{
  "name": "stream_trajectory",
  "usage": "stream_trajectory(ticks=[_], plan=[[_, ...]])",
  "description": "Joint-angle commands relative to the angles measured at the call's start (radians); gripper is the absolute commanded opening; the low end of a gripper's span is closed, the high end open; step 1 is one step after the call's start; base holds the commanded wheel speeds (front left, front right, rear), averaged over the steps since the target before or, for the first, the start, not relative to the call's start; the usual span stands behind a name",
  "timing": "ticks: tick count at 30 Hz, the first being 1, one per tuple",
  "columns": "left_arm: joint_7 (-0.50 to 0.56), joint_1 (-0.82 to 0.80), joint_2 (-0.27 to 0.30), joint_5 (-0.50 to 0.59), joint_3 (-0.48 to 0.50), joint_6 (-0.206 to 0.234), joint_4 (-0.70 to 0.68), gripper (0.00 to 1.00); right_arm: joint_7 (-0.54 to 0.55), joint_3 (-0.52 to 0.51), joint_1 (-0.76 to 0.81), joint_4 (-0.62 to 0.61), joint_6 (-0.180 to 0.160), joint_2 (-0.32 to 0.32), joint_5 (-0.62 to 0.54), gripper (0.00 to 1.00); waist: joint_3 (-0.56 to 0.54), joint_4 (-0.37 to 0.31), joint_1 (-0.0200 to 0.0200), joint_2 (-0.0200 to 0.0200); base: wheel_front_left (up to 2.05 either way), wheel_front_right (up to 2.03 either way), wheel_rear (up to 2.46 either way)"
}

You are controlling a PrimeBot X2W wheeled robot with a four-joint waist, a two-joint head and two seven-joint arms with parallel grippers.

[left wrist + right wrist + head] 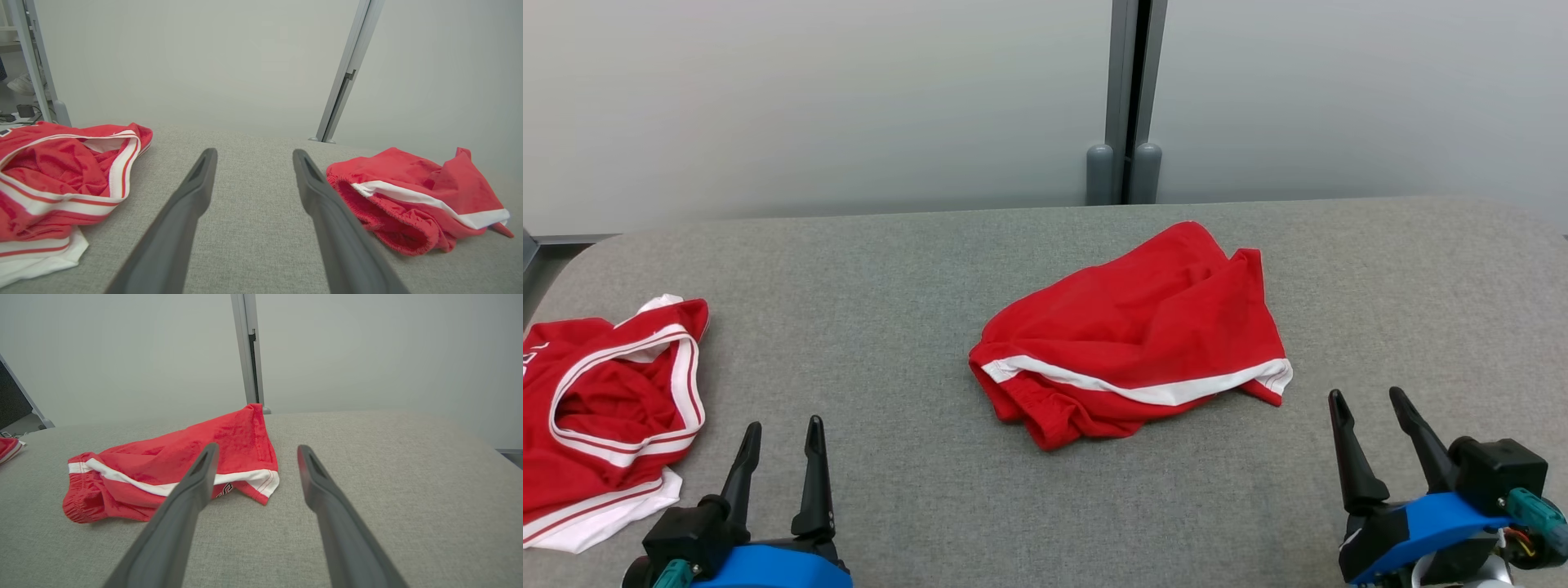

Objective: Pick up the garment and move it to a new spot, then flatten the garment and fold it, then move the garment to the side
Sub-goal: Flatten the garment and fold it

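Crumpled red shorts with a white stripe point(1131, 343) are seen at the middle of the grey fabric-covered bench point(931, 269); the hem lettering point(224, 493) cannot be read. The left tool point(784, 425) and the right tool point(1366, 394) are held open, empty.

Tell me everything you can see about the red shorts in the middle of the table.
The red shorts look like soft knit, with a white band and a gathered elastic waistband. They lie crumpled and partly folded over, midway across the grey cloth-covered table, resting on it alone. Some lettering peeks out near the hem. The left pincer and right pincer are open, apart from them.
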Motion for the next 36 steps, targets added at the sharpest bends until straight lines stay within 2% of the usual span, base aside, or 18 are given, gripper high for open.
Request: stream_trajectory(ticks=[1, 8, 13, 18, 23, 28, 36], plan=[[-0.005, 0.004, -0.002, 0.005, 0.004, -0.004, 0.0, 1.0, 0.009, 0.0, 0.019, 0.0, 0.0, -0.001, 0.012, 1.0, 0.0, 0.0, 0.0001, 0.0, 0.0, 0.0, 0.0], [-0.005, 0.0, -0.004, 0.009, -0.003, -0.005, -0.001, 1.0, 0.018, 0.018, 0.009, 0.001, 0.0, -0.001, 0.028, 1.0, 0.005, -0.004, 0.0001, 0.0, 0.0, 0.0, 0.0], [0.018, -0.053, -0.012, -0.007, -0.057, -0.008, 0.025, 1.0, 0.022, 0.024, -0.001, -0.005, 0.0, -0.001, 0.029, 1.0, 0.019, -0.006, 0.0001, 0.0, 0.0, 0.0, 0.0], [0.126, -0.159, -0.02, -0.079, -0.203, -0.008, 0.087, 1.0, 0.017, 0.035, -0.024, -0.006, 0.0, -0.001, 0.032, 1.0, 0.051, -0.013, 0.0001, 0.0, 0.0, 0.0, 0.0], [0.251, -0.27, -0.027, -0.197, -0.276, -0.006, 0.182, 1.0, 0.01, 0.068, -0.058, 0.008, 0.0, -0.001, 0.039, 1.0, 0.085, -0.045, 0.0001, 0.0, 0.0, 0.0, 0.0], [0.303, -0.341, -0.031, -0.287, -0.26, -0.006, 0.274, 1.0, -0.004, 0.093, -0.093, 0.033, 0.0, -0.001, 0.048, 1.0, 0.115, -0.086, 0.0001, 0.0, 0.0, 0.0, 0.0], [0.332, -0.414, -0.038, -0.349, -0.23, -0.001, 0.375, 1.0, -0.029, 0.104, -0.122, 0.065, 0.001, -0.001, 0.056, 1.0, 0.144, -0.127, 0.0001, 0.0, 0.0, 0.0, 0.0]])
